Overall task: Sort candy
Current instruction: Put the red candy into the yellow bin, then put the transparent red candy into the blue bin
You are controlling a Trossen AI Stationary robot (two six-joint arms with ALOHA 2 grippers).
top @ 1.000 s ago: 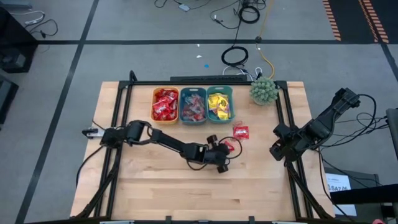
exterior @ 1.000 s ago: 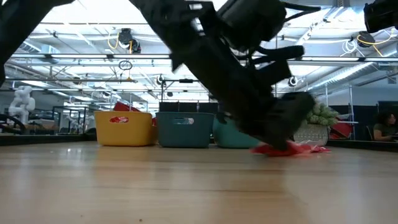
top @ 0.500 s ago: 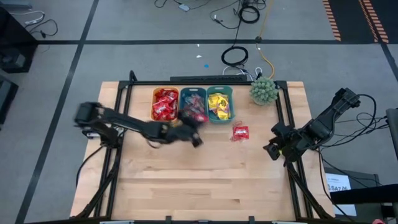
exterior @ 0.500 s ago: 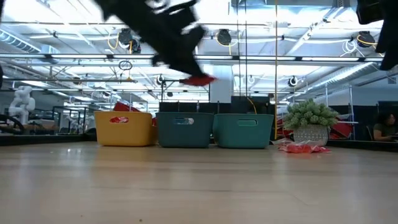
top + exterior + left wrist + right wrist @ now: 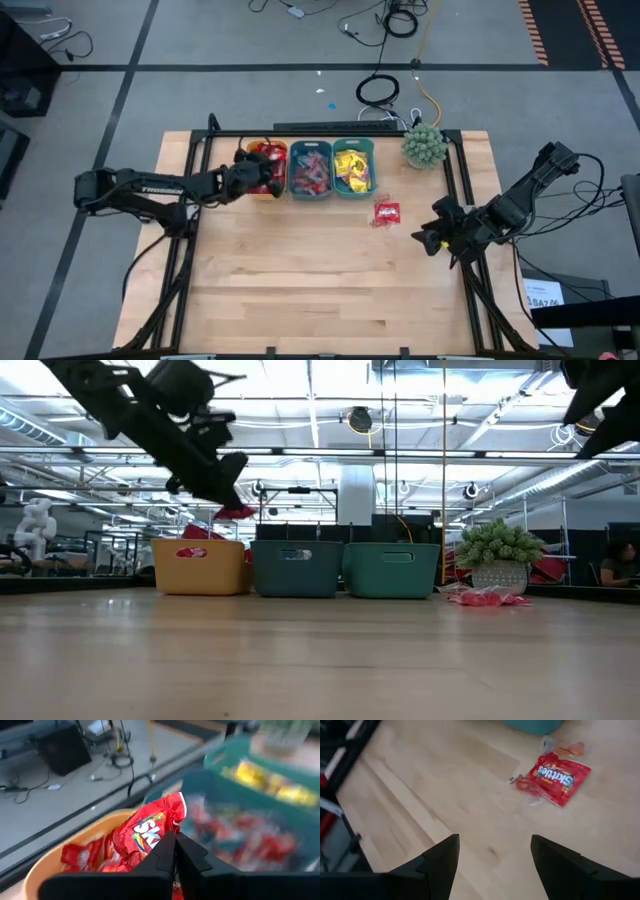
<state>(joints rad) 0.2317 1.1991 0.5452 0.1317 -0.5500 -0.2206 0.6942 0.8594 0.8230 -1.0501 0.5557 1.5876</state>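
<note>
Wooden tabletop is carrying three bins in a row along its far edge: an orange bin (image 5: 256, 166) on the left end, a dark teal bin (image 5: 311, 168) in the middle and a lighter teal bin (image 5: 353, 166) beside the green plant (image 5: 424, 145).

The left gripper (image 5: 174, 851) is hanging over the orange bin, its fingers pinched tight on a shiny red packet (image 5: 150, 827). In the low view the packet (image 5: 236, 512) is dangling just above the bin's rim, not yet inside. Below it in the left wrist view, other red packets (image 5: 80, 855) are already lying in that bin, so the held one looks to be going straight down among its own kind; the drop seems to turn only on the packet being over the orange bin's opening and not over the neighbouring dark teal one, which is touching it on the right.

The right gripper (image 5: 492, 857) is moving slowly in from the table's right edge with its fingers spread and nothing between them. Ahead of it on the bare wood, another red packet (image 5: 557, 776) is lying flat with a few tiny wrapped pieces (image 5: 526, 785) touching it. This small heap (image 5: 386, 213) is sitting in front of the lighter teal bin, and the right arm is the nearer one to it; the packet's long side is running slantwise to that gripper's fingers.
</note>
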